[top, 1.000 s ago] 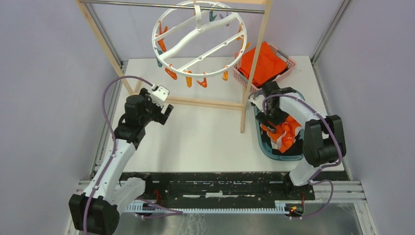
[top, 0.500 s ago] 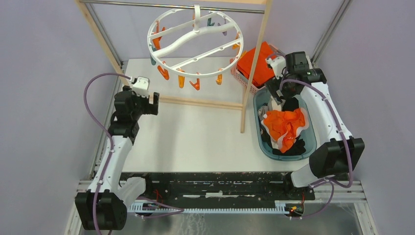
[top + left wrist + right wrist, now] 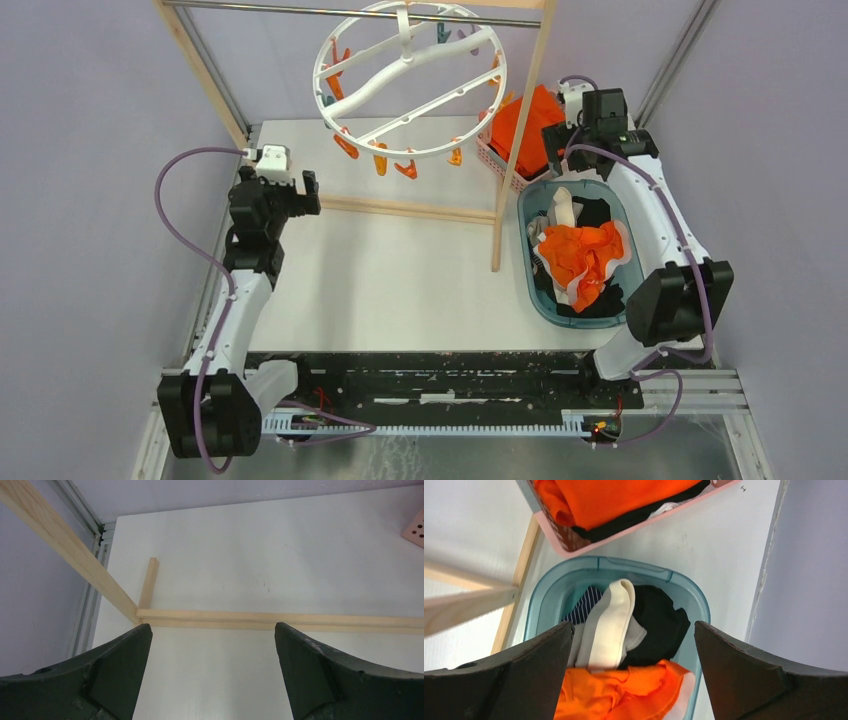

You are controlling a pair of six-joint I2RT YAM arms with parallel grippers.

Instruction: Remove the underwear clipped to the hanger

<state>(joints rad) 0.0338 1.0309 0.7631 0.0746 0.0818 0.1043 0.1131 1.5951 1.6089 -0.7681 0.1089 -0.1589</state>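
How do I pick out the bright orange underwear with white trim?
Find the wooden-post frame; just right of its right post sits a teal oval plastic tub. The crumpled bright orange underwear with white trim lies on top, in the tub's near half. Unlike the folded orange cloth in the pink basket behind, it is rumpled and white-edged.

We are looking at the hanger [image 3: 400,62] and the underwear [image 3: 580,255], apart.
The white ring is hanging tilted, orange pegs [image 3: 405,168] dangling free; the orange pair [image 3: 624,692], beige pair [image 3: 614,620] and black pair [image 3: 659,622] are lying crumpled together in the teal tub [image 3: 639,567].
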